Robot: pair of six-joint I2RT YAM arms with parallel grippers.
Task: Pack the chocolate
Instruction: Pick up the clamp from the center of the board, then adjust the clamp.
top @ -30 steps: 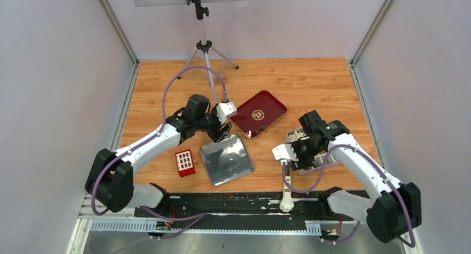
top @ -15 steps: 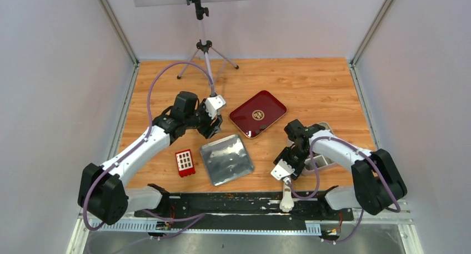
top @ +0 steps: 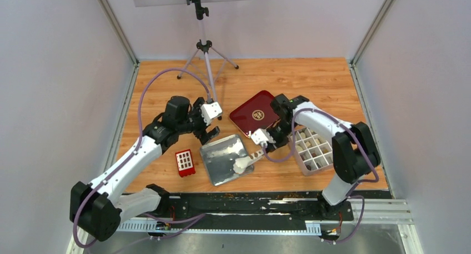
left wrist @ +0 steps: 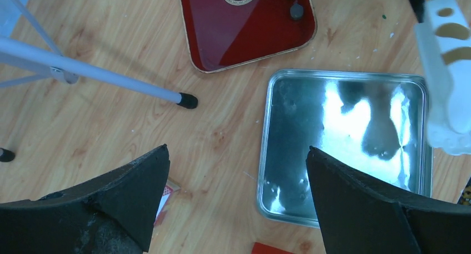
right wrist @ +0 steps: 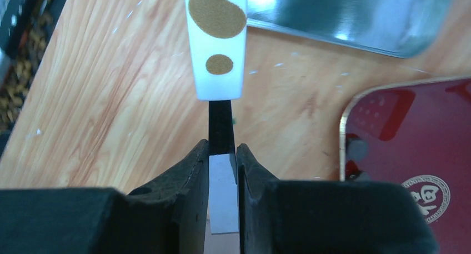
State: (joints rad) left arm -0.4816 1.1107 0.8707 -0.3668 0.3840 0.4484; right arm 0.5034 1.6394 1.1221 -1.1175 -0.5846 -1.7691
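Chocolate [top: 311, 149] sits in the gridded box [top: 306, 168] at right centre of the top view, just right of the right gripper [top: 261, 141], which pinches a white scoop [top: 244, 163] by its thin handle. The scoop's long axis runs down-left, away from the box, with its head over the tray's [top: 219, 154] lower right corner. The left gripper [top: 206, 127], spread and empty, hovers farther off at the tray's upper left. Neither wrist view shows the chocolate, and the pieces are too small to count.
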